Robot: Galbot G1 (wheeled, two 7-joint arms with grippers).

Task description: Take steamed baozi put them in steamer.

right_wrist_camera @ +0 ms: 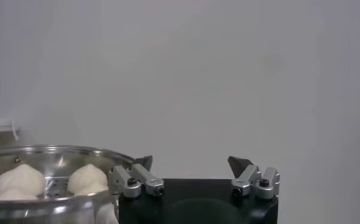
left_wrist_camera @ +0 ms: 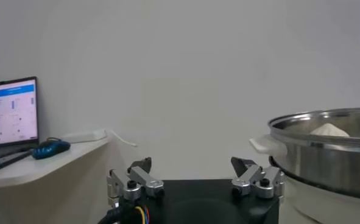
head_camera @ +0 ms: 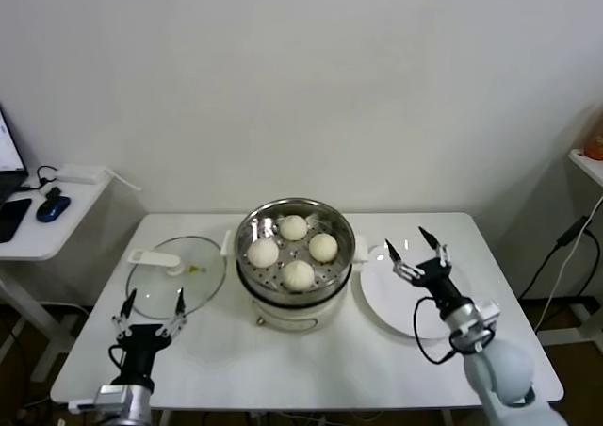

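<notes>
The white rectangular table (head_camera: 283,360) carries the round shiny steel steamer (head_camera: 295,292) at its centre, a flat round glass lid (head_camera: 198,280) at nine o'clock and a round white plate (head_camera: 386,299) at three o'clock.

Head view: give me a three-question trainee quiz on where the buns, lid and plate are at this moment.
1. How many baozi lie in the steamer?
2. True or false: the plate still holds a bun.
3. Which item lies on the robot's left of the steamer: A) the plate, B) the glass lid, C) a bowl?

Key:
1. Four, all on the perforated tray.
2. False; the plate is bare, with the right gripper above it, jaws open and holding nothing.
3. B; the lid lies flat on the table, with the left gripper at its near edge, jaws open.
</notes>
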